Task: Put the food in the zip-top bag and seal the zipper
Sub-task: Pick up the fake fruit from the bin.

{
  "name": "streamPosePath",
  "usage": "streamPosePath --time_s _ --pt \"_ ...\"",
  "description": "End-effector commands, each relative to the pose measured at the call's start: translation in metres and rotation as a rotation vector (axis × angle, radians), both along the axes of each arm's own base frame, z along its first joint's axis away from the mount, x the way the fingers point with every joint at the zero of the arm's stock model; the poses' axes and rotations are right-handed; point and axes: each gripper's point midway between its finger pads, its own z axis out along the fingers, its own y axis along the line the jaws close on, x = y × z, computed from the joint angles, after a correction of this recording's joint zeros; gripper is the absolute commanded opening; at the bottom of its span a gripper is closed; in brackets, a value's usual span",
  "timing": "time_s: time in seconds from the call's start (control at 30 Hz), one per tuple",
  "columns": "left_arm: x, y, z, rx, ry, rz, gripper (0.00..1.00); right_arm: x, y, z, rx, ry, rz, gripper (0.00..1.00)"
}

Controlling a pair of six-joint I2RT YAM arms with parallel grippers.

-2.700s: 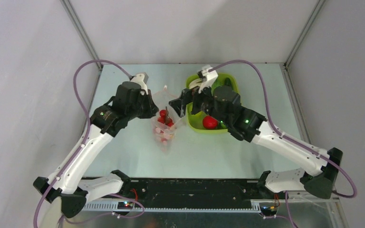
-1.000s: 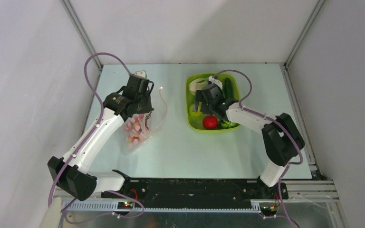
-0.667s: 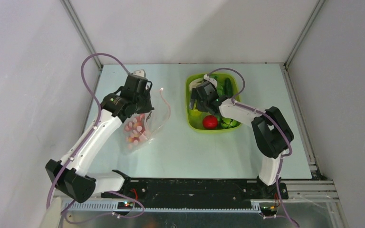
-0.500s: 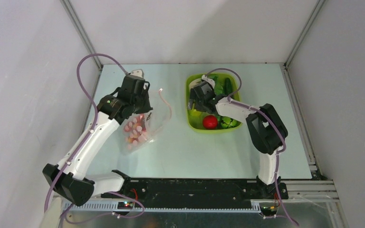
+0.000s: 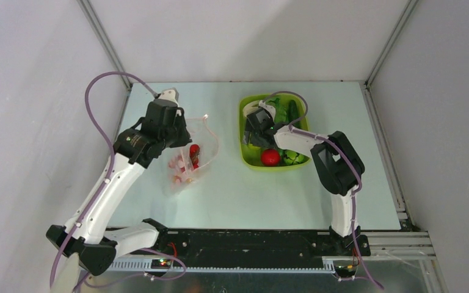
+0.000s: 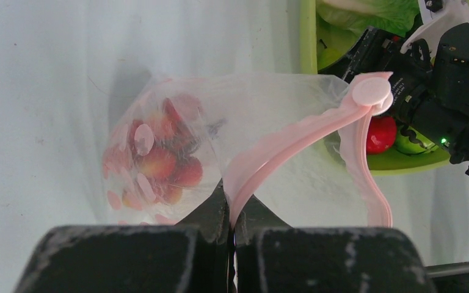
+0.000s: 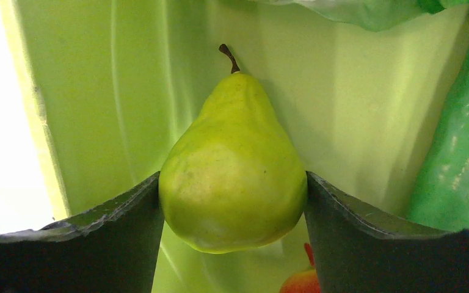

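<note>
Zip-top bag (image 6: pixel 177 140), zipper (image 6: pixel 293 143) pinched in the left pincer (image 6: pixel 231 226); pear (image 7: pixel 233 165) clasped in the right pincer (image 7: pixel 232 183).

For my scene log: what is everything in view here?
zip-top bag: one, clear, on the table left of the tray
zipper: one, pale pink, along the bag's mouth
small whole fruits: several, red, inside the bag
tray: one, lime green, right of the bag
pear: one, yellow-green, in the tray
tomato: one, red, tray's near end
cucumber: one, dark green, tray's far right
lettuce: one, green-white, tray's far end
pepper: one, green, beside the tomato
table: one, pale, under everything
left hand: one, black, shut on the zipper
right hand: one, black, shut on the pear
</note>
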Motion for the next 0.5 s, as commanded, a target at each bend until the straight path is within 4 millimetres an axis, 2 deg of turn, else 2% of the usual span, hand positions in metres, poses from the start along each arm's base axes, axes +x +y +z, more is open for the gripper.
streamPosePath --time_s 0.0,0.1,0.13,0.3,0.43,0.47 --pt "0.002 -0.003 0.007 -0.013 -0.039 -0.029 0.03 0.010 0.001 0.033 -0.004 -0.080 -0.024 0.55" --pt "0.003 -0.004 0.004 -0.014 -0.031 -0.031 0.03 0.012 -0.006 0.058 -0.010 -0.136 -0.037 0.48" --pt "0.002 -0.005 0.003 -0.017 -0.028 -0.036 0.03 0.011 -0.008 0.073 0.000 -0.164 -0.036 0.46" --pt "0.002 -0.009 0.000 -0.026 -0.018 -0.048 0.02 0.002 -0.019 0.117 0.022 -0.245 -0.032 0.41" --pt "0.002 -0.009 -0.001 -0.025 -0.015 -0.053 0.01 -0.015 -0.014 0.162 0.084 -0.329 0.038 0.39" --pt "0.002 -0.009 0.000 -0.026 -0.016 -0.053 0.01 -0.024 -0.007 0.182 0.137 -0.360 0.076 0.39"
